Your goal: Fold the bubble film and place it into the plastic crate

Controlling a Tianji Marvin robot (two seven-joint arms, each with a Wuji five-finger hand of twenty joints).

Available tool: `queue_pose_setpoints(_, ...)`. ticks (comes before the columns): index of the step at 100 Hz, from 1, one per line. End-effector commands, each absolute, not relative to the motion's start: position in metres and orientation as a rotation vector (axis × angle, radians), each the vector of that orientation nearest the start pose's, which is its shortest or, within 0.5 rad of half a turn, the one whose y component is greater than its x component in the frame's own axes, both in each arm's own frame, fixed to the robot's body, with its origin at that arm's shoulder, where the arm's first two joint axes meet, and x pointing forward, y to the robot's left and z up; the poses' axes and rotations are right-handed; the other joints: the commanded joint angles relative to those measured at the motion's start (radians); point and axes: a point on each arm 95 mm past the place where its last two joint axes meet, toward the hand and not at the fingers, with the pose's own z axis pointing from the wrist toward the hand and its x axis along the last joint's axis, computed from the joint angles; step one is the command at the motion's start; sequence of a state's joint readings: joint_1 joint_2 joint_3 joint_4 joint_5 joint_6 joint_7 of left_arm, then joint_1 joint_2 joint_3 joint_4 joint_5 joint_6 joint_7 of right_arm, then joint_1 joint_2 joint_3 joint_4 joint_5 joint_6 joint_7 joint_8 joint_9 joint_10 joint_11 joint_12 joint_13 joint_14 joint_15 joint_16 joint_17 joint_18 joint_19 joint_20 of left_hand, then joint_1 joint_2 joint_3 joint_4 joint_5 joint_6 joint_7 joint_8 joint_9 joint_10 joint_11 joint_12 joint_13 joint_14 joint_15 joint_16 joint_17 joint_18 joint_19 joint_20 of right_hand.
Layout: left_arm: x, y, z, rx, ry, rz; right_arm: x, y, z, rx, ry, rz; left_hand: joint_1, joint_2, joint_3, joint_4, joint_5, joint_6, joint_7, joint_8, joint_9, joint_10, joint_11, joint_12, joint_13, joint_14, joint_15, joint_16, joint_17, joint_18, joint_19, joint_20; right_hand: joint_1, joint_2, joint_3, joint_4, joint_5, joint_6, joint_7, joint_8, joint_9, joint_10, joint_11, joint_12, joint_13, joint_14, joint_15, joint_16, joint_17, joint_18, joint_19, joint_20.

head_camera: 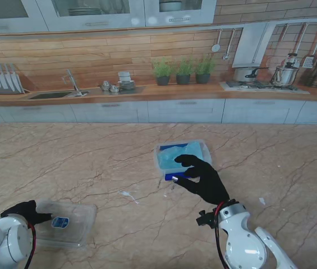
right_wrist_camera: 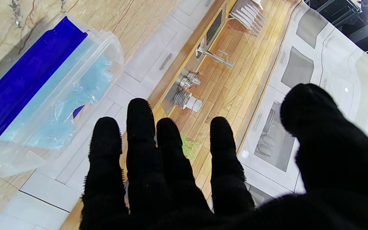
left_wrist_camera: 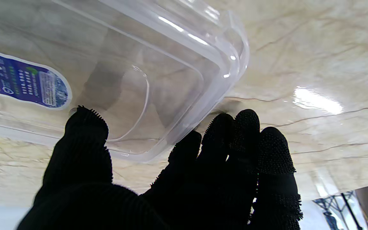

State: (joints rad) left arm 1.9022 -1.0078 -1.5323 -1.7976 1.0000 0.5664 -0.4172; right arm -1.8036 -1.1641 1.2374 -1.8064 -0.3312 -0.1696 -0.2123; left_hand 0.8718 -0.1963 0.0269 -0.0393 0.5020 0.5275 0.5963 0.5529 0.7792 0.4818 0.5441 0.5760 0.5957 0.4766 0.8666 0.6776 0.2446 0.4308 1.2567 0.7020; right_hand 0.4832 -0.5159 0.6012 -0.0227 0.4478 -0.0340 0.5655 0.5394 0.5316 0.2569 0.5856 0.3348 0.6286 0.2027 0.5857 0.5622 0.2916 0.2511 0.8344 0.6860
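The clear plastic crate [head_camera: 207, 149] stands mid-table with the light blue bubble film [head_camera: 183, 152] lying inside it. A dark blue strip [right_wrist_camera: 27, 73] lies along one side of the film [right_wrist_camera: 85, 83] in the crate [right_wrist_camera: 113, 54]. My right hand [head_camera: 203, 176], in a black glove, hovers over the crate's near edge with its fingers spread and nothing in them. The right hand [right_wrist_camera: 203, 179] is open in the wrist view too. My left hand [head_camera: 23, 212] is at the left edge of a clear lid-like tray [head_camera: 77, 224]. Thumb and fingers [left_wrist_camera: 244, 143] flank its corner [left_wrist_camera: 171, 64].
The clear tray at the near left bears a blue label [head_camera: 60, 222]. Small white scraps [head_camera: 127, 195] lie on the marble table between tray and crate. A kitchen counter with a sink [head_camera: 51, 95] and potted plants [head_camera: 183, 70] runs behind the table.
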Motion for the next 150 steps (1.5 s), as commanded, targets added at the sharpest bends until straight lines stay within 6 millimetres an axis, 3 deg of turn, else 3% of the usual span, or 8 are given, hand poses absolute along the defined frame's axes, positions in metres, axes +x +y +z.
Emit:
queue_pose_setpoints(1, 0.297, 0.135, -0.384, -1.934, 1.323, -0.567, 0.330, 0.040, -0.306, -1.982, -0.983, -2.506, 0.051, -0.021, 0.042, 0.026, 0.152, -0.316, 0.196, 0.054, 0.060, -0.156, 0.023, 0.008, 0.013, 0.016, 0.026, 0.029, 0.006, 0.022, 0.039, 0.020, 0.006, 0.033, -0.012, 0.005, 0.003, -0.010, -0.005, 0.014, 0.012, -0.002, -0.004, 0.007, 0.010, -0.005, 0.014, 0.012, -0.006, -0.007, 0.021, 0.023)
queue_pose_setpoints(15, 0.300, 0.123, -0.380, -1.906, 1.368, -0.597, 0.330, 0.040, -0.306, -1.980, -0.984, -2.508, 0.060, -0.036, 0.059, 0.022, 0.174, -0.329, 0.278, 0.092, 0.091, -0.177, 0.071, 0.055, 0.035, 0.016, 0.054, 0.063, 0.020, 0.032, 0.046, 0.027, 0.007, 0.037, -0.019, 0.007, 0.003, -0.012, -0.007, 0.013, 0.013, 0.000, -0.004, 0.007, 0.011, -0.006, 0.013, 0.012, -0.006, -0.007, 0.022, 0.023)
queue_pose_setpoints(40, 0.312, 0.102, -0.366, -1.868, 1.451, -0.616, 0.329, 0.040, -0.305, -1.980, -0.968, -2.518, 0.065, -0.013, 0.069, 0.021, 0.233, -0.330, 0.360, 0.112, 0.171, -0.177, 0.130, 0.095, 0.110, 0.034, 0.120, 0.103, 0.086, 0.067, 0.086, 0.051, 0.008, 0.043, -0.028, 0.009, 0.004, -0.012, -0.007, 0.014, 0.014, -0.003, -0.005, 0.007, 0.011, -0.004, 0.013, 0.013, -0.006, -0.005, 0.022, 0.023)
queue_pose_setpoints(93, 0.335, 0.064, -0.346, -1.855, 1.493, -0.691, 0.325, 0.038, -0.302, -1.980, -0.940, -2.538, 0.062, 0.073, 0.040, 0.021, 0.303, -0.312, 0.373, 0.082, 0.230, -0.164, 0.138, 0.096, 0.157, 0.057, 0.138, 0.104, 0.122, 0.096, 0.100, 0.067, 0.012, 0.050, -0.041, 0.011, 0.009, -0.011, -0.007, 0.014, 0.018, -0.001, -0.007, 0.007, 0.011, -0.003, 0.011, 0.013, -0.007, -0.005, 0.022, 0.022)
queue_pose_setpoints(150, 0.355, 0.015, -0.339, -1.874, 1.580, -0.751, 0.314, 0.032, -0.298, -1.952, -0.907, -2.574, 0.094, 0.090, 0.034, 0.025, 0.336, -0.313, 0.392, 0.067, 0.266, -0.166, 0.145, 0.086, 0.194, 0.058, 0.149, 0.089, 0.149, 0.101, 0.115, 0.078, 0.018, 0.073, -0.057, 0.013, 0.054, -0.014, -0.001, 0.017, 0.043, 0.007, -0.005, 0.008, 0.015, 0.006, 0.010, 0.013, -0.010, 0.007, 0.022, 0.023)
